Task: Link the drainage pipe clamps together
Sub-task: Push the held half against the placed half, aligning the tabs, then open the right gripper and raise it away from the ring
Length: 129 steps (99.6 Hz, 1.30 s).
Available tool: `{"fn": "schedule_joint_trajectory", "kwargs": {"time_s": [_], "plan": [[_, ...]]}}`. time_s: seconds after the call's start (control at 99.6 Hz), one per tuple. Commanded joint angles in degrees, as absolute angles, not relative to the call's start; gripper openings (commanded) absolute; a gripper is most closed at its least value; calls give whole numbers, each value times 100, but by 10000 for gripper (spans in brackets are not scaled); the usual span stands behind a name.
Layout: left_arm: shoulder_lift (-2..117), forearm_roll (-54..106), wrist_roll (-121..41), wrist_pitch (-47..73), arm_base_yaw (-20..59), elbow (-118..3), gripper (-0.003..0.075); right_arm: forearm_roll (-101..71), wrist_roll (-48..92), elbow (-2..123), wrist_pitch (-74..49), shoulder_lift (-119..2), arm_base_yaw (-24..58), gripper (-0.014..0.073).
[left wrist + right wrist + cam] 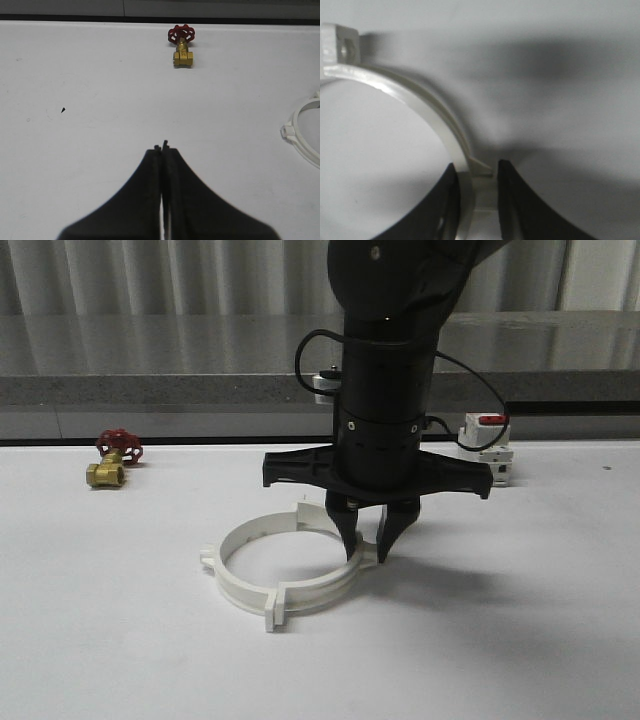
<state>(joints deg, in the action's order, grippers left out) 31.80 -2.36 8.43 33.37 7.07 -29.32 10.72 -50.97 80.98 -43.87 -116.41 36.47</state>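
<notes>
1. The 2 drainage pipe clamps lie flat on the white table as a joined ring, near the table's middle in the front view, with end flanges sticking out toward the camera and at the far side.
2. The right gripper points straight down over the ring's right-hand side, its 2 black fingers set on either side of the band.
3. From the right wrist camera, the band passes between the dark fingers, which stand close to it with a narrow gap on the outer side beside a small tab; whether they actually press the plastic cannot be told.
4. The left gripper shows in the left wrist view with its jaws pressed together and nothing between them, hovering over bare table.
5. A brass valve with a red handwheel sits at the table's far left, well apart from the ring.
6. A white circuit breaker with a red switch stands at the far right, behind the right arm.
</notes>
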Motion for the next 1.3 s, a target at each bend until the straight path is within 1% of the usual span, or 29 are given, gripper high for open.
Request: {"fn": "schedule_joint_trajectory", "kwargs": {"time_s": [0.0, 0.191, 0.261, 0.331, 0.482, 0.613, 0.743, 0.914, 1.095, 1.285], "plan": [[3191, -192, 857, 2936, 745, -3069, -20, 1134, -5104, 8276, -4283, -11339, 3639, 199], [3191, -192, 857, 2936, 745, -3069, -20, 1134, -5104, 8276, -4284, -11339, 3639, 368], [3191, -192, 857, 2936, 745, -3069, -20, 1139, -5098, 8276, -4289, -11339, 3639, 409], [3191, -192, 857, 2936, 745, -3069, -20, 1189, -5098, 8276, -4289, -11339, 3639, 431], [3191, -192, 857, 2936, 745, -3069, -20, 1538, -5098, 8281, -4389, -11300, 3639, 436], [3191, -192, 857, 2936, 745, -3069, -20, 1973, -5098, 8394, -4720, -11205, 3639, 436], [3191, -192, 857, 2936, 745, -3069, -20, 2180, -4923, 8510, -4720, -10977, 3633, 436], [3191, -192, 857, 2936, 745, -3069, -20, 2180, -4556, 8504, -4483, -10421, 3544, 436], [3191, -192, 857, 2936, 745, -3069, -20, 2186, -4017, 8465, -4616, -9736, 3340, 436], [3191, -192, 857, 2936, 745, -3069, -20, 2269, -3771, 7857, -4552, -8751, 2999, 436]]}}
